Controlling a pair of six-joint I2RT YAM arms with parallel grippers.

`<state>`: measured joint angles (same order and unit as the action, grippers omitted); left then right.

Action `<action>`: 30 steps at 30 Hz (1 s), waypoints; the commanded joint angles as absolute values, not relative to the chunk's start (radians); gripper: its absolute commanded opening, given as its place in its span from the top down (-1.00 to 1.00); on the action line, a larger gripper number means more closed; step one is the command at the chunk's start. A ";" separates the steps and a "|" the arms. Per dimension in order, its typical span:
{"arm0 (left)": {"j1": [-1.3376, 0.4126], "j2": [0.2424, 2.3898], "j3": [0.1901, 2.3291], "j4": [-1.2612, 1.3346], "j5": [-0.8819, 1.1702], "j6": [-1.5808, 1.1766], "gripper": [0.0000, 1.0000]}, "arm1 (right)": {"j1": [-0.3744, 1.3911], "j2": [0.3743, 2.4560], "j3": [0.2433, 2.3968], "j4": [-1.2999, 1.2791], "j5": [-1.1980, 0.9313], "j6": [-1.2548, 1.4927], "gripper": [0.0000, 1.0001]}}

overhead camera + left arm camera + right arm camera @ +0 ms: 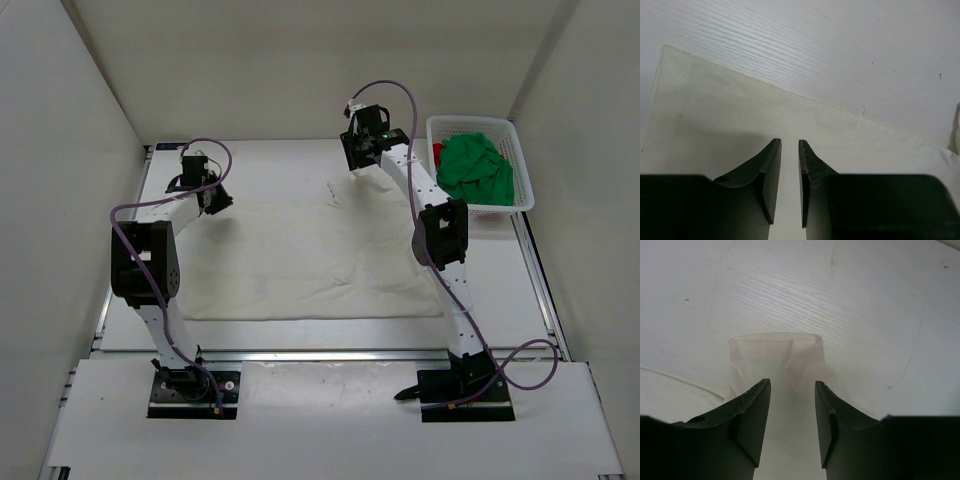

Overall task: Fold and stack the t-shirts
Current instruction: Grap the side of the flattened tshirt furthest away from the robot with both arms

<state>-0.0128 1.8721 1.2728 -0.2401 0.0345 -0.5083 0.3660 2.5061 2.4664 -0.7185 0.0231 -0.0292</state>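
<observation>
Cream tee [300, 262] lies flat mid-table. My L gripper [790, 143] hangs over its far-left corner, jaws a narrow slit apart, nothing pinched. R gripper [792, 383] is over the far-right sleeve [775, 354], jaws wider apart. Green tee [478, 168] & red tee [438, 152] sit bunched in mesh basket [482, 212], far right, near my R arm [441, 236].

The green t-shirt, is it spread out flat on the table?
No, the bright green cloth t-shirt lies crumpled in a heap inside the white plastic mesh basket.
</observation>
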 commanded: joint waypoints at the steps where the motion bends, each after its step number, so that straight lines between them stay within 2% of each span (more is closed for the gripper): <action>1: -0.003 1.871 1.318 -0.242 0.035 -0.494 0.37 | 0.365 2.490 2.457 -0.733 -0.057 -0.023 0.22; 8: 0.025 1.898 1.361 -0.270 0.015 -0.482 0.35 | 0.365 2.579 2.595 -0.773 -0.044 -0.048 0.23; 16: 0.038 1.907 1.356 -0.267 0.002 -0.476 0.36 | 0.357 2.597 2.562 -0.747 -0.057 -0.057 0.28; 21: 0.040 1.917 1.365 -0.273 0.003 -0.468 0.36 | 0.354 2.615 2.577 -0.749 -0.055 -0.055 0.41; 25: 0.048 1.916 1.365 -0.267 0.008 -0.472 0.36 | 0.342 2.620 2.588 -0.747 -0.037 -0.052 0.40; 26: 0.043 1.919 1.365 -0.268 0.002 -0.469 0.36 | 0.348 2.620 2.585 -0.749 -0.044 -0.052 0.43; 30: 0.051 1.924 1.385 -0.276 0.002 -0.465 0.35 | 0.336 2.620 2.614 -0.746 -0.040 -0.043 0.78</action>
<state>0.0391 1.9217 1.3407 -0.2676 0.0139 -0.4782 0.3466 2.6320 2.5504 -0.7700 -0.0448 -0.0498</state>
